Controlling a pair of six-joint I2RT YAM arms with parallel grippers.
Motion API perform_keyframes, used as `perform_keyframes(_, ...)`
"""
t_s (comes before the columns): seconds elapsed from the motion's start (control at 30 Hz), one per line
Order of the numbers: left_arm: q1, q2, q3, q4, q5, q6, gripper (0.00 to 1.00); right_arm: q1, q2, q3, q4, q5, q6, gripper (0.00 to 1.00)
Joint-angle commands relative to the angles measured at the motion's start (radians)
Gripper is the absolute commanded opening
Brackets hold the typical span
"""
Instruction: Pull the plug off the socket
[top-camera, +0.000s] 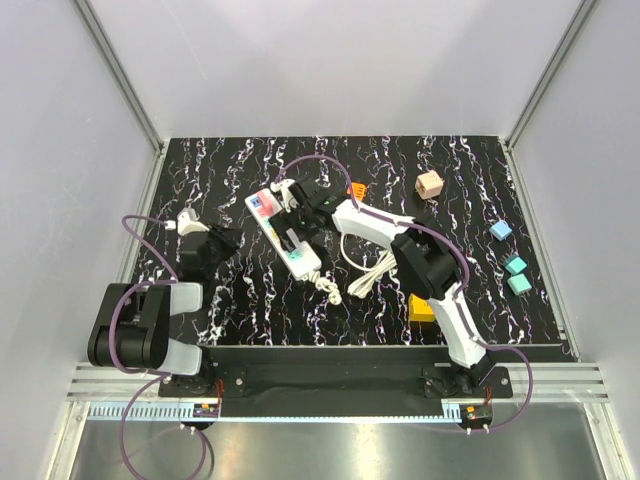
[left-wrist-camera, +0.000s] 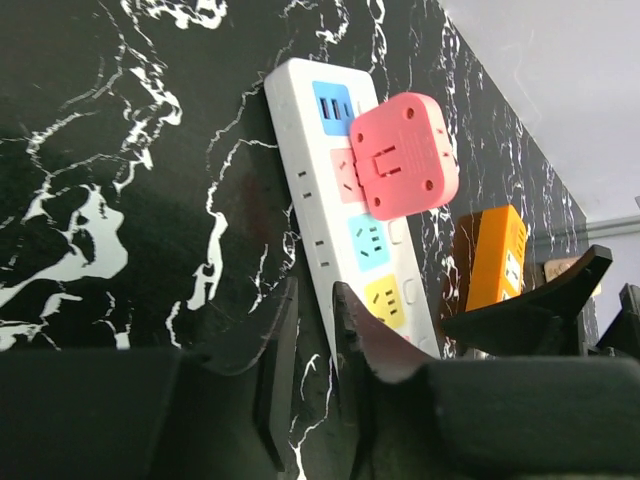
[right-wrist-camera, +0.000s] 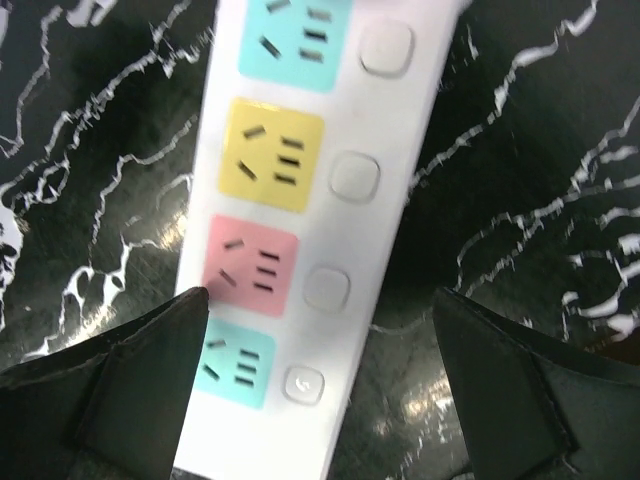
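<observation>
The long white power strip (top-camera: 287, 238) lies slantwise at mid table, with its coiled white cord (top-camera: 368, 274) to the right. A pink square plug (left-wrist-camera: 405, 155) sits in it near its far end, over a pink outlet and next to the blue outlet; it also shows in the top view (top-camera: 265, 205). My right gripper (right-wrist-camera: 320, 390) is open and low over the strip (right-wrist-camera: 310, 200), one finger on each side of its near outlets. My left gripper (left-wrist-camera: 315, 330) is shut but for a narrow gap, holds nothing, and sits low beside the strip's left edge (left-wrist-camera: 315, 215).
An orange power strip (left-wrist-camera: 495, 255) stands to the right of the white one. A pink cube (top-camera: 429, 185), a blue cube (top-camera: 500, 230), two teal cubes (top-camera: 517, 274) and a yellow block (top-camera: 421, 308) lie at the right.
</observation>
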Motion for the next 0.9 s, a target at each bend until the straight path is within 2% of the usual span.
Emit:
perform_keyframes(0.0, 0.018, 0.001, -0.005, 0.045, -0.023, 0.009, 0.27, 0.022, 0.038, 0.077, -0.004, -0.041, -0.032, 1.0)
perform_keyframes(0.17, 0.031, 0.001, -0.006, 0.047, -0.015, 0.005, 0.32, 0.037, 0.073, 0.117, -0.019, -0.032, -0.055, 1.0)
perform_keyframes(0.53, 0.043, 0.016, -0.011, 0.064, 0.003, -0.008, 0.35, 0.069, 0.118, 0.18, -0.102, 0.006, -0.078, 1.0)
perform_keyframes(0.6, 0.046, 0.019, -0.012, 0.064, 0.005, -0.009, 0.36, 0.073, 0.114, 0.177, -0.114, 0.005, -0.1, 0.98)
perform_keyframes(0.63, 0.049, 0.019, -0.014, 0.067, 0.006, -0.014, 0.35, 0.074, 0.11, 0.169, -0.126, 0.0, -0.111, 0.92)
perform_keyframes(0.8, 0.048, 0.016, -0.029, 0.084, 0.009, -0.021, 0.36, 0.103, 0.067, 0.061, -0.146, -0.02, -0.244, 0.81)
perform_keyframes(0.87, 0.048, 0.012, -0.032, 0.091, 0.012, -0.024, 0.35, 0.111, 0.032, 0.02, -0.145, -0.011, -0.282, 0.73)
